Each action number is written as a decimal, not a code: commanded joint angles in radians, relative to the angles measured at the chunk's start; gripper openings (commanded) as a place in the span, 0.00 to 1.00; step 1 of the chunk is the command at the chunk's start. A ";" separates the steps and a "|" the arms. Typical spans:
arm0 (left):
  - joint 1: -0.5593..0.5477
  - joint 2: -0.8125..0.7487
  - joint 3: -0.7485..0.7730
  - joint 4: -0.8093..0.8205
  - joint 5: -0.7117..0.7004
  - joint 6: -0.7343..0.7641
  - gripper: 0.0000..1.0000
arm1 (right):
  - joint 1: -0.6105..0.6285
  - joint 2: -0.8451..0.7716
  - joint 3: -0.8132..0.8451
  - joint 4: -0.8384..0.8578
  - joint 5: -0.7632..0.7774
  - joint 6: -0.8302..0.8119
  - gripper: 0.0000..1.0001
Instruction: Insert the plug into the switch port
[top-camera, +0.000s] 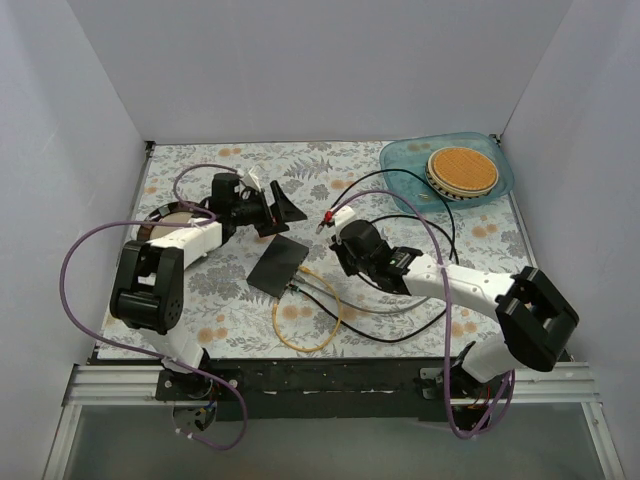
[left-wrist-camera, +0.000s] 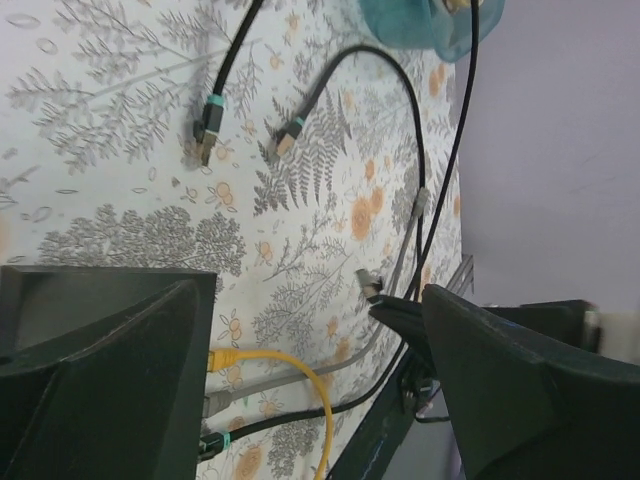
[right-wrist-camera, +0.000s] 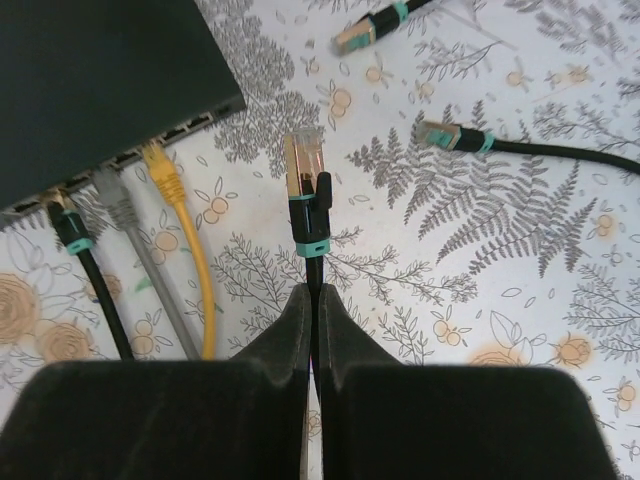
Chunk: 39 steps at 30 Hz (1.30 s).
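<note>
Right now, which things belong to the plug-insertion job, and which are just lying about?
Job: plug; right gripper, shut on its cable; switch; free switch port.
Lying about: loose plug; second loose plug; blue tray; round woven mat; left gripper, open.

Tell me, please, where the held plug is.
The plug sits mid right wrist view, above the right gripper, right of the yellow cable, short of the switch.

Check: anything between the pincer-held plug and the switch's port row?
Nothing: right wrist view shows only bare floral cloth between the plug and the switch ports; the yellow cable sits left of that stretch.
</note>
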<state>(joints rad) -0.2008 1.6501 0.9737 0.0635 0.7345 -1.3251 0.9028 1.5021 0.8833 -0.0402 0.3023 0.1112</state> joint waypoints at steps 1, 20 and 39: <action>-0.092 0.036 0.068 0.022 0.055 -0.002 0.93 | -0.002 -0.091 0.025 0.025 0.055 0.028 0.01; -0.252 0.129 0.180 0.004 0.085 -0.002 0.60 | -0.002 -0.152 0.037 0.006 0.101 0.042 0.01; -0.265 0.126 0.189 -0.001 0.069 0.014 0.00 | -0.013 -0.183 0.006 0.031 0.041 0.039 0.52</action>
<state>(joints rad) -0.4652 1.8122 1.1549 0.0696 0.8185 -1.3346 0.9024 1.3811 0.8951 -0.0727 0.3523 0.1539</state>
